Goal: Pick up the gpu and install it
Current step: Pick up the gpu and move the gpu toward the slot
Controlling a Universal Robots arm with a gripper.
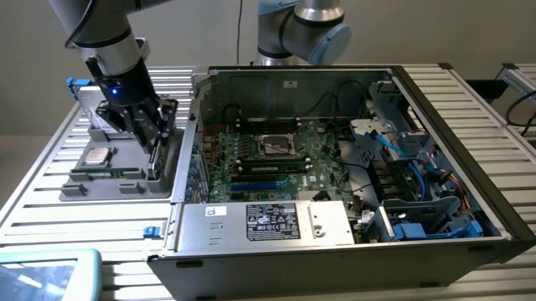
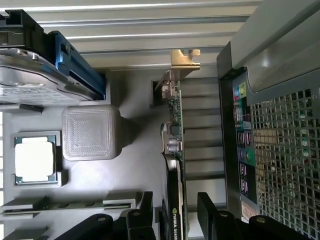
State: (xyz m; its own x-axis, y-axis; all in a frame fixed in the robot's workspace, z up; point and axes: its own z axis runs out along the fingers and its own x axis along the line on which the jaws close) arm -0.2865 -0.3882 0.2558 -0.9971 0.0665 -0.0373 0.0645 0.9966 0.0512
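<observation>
Claw [image 1: 154, 145] hangs low over the grey parts tray [image 1: 117, 189], its jaws part open. One finger [image 2: 146, 207] sits on each side of the gpu [image 2: 175, 130], with a sliver of gap between each finger and the card. The gpu stands on edge in its tray slot, directly under the claw, its gold bracket at the end furthest from the fingers. Just off one finger lie the memory stick [image 2: 70, 204] and the processor chip [image 2: 34, 159]. Off the other rises the open computer case [image 1: 335, 157], close beside the tray.
</observation>
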